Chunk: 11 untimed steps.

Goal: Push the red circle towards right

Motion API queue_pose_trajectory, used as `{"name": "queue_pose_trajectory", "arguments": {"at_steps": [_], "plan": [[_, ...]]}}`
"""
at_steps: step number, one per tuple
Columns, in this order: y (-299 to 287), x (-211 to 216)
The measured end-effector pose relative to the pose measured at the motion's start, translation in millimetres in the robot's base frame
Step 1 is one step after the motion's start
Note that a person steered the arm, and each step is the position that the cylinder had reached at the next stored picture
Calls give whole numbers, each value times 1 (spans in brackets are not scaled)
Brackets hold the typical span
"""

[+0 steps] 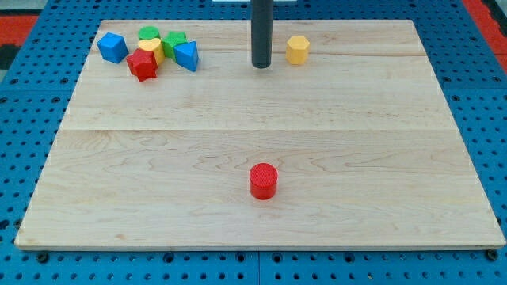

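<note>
Surface: a pale wooden board made of planks, lying on a blue perforated base.
My tip: the lower end of my straight dark rod rests near the surface's top edge, about midway along it.
Pincer: my arm carries none, only the rod, so I have no open or closed state to give.
Red circle: the red cylindrical block stands alone near the middle of the bottom edge, well apart from my tip, almost straight below it in the view.
Yellow block: a yellow hexagonal block sits just beside my tip, toward the top right corner.
Top left corner cluster: a blue cube-like block, a red star-shaped block, a yellow block, a green round block, a green block and a blue triangular block, packed close together.
</note>
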<state>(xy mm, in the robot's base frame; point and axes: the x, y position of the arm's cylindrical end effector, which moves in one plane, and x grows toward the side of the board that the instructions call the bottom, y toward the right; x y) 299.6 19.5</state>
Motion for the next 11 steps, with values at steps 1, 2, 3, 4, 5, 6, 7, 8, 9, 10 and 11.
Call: {"name": "queue_pose_trajectory", "arguments": {"at_steps": [1, 2, 3, 4, 5, 6, 7, 8, 9, 10, 11], "plan": [[53, -14], [64, -27], [56, -36], [100, -61], [98, -54], [90, 43], [67, 159], [35, 242], [10, 244], [19, 257], [-47, 268]]}}
